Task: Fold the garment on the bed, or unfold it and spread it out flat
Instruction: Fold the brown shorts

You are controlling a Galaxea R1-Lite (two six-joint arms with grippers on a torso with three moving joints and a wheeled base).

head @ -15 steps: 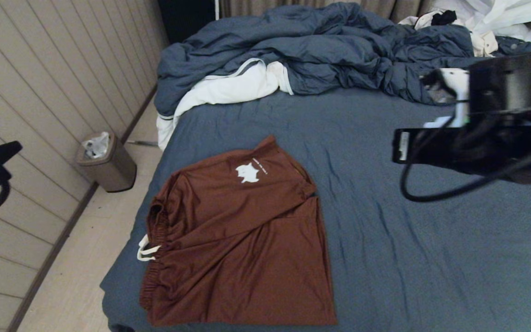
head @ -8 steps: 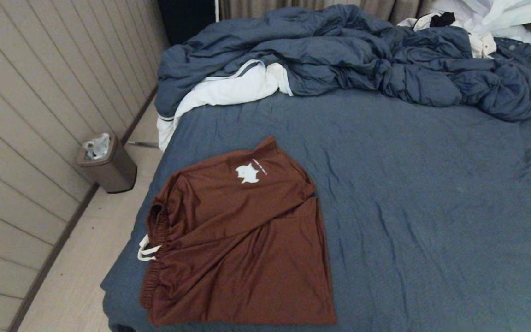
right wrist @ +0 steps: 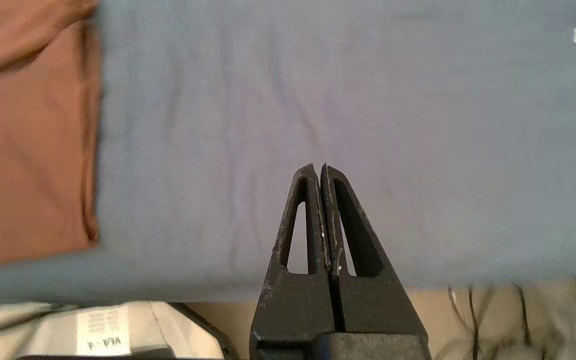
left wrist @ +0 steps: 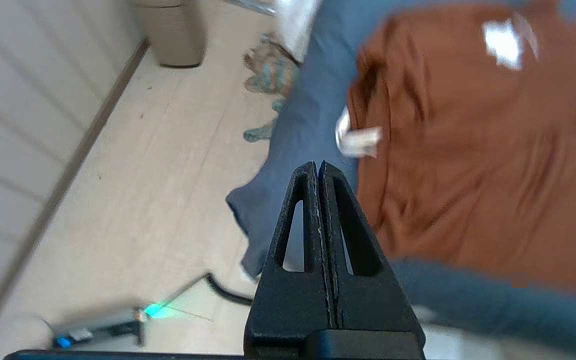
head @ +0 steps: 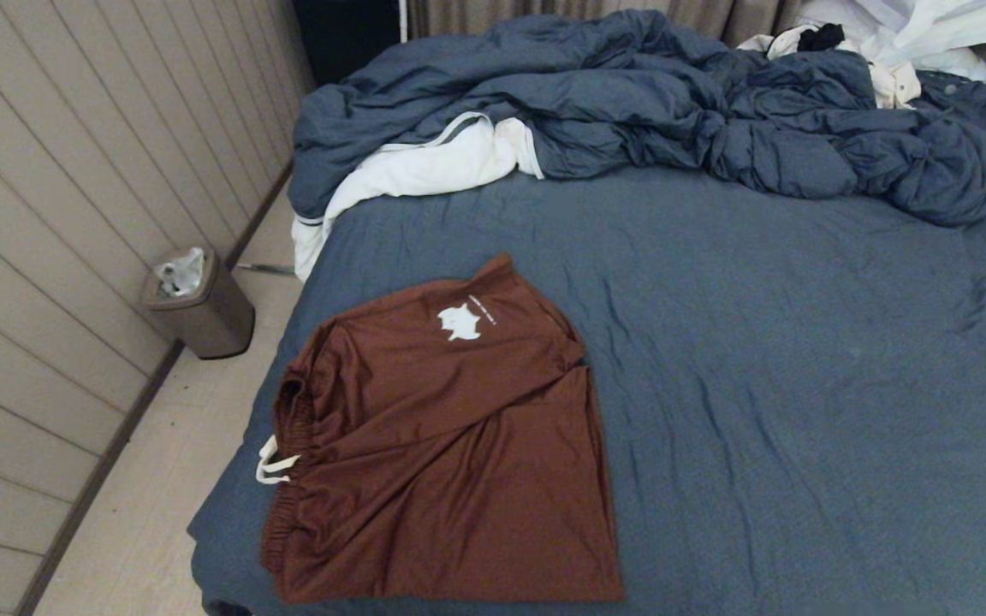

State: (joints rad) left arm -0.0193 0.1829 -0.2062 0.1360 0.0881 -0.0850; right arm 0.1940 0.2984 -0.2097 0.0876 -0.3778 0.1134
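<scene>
The rust-brown shorts (head: 446, 445) lie folded on the near left part of the bed (head: 801, 385), logo print facing up and the white drawstring (head: 270, 466) hanging off the waistband at the left edge. Neither arm shows in the head view. In the left wrist view my left gripper (left wrist: 318, 165) is shut and empty, held off the bed's near left corner, with the shorts (left wrist: 478, 150) beyond it. In the right wrist view my right gripper (right wrist: 317, 167) is shut and empty, above the near edge of the blue sheet (right wrist: 343, 100), and the shorts (right wrist: 28, 140) lie off to one side.
A rumpled blue duvet (head: 630, 94) and white clothes (head: 912, 34) pile up at the far end of the bed. A small waste bin (head: 198, 304) stands on the floor by the panelled wall on the left. Cables lie on the floor near the bed's front edge.
A second ago the right arm filled the right of the head view and the left arm showed at the left edge. Both have drawn back out of that view. The shorts have not moved.
</scene>
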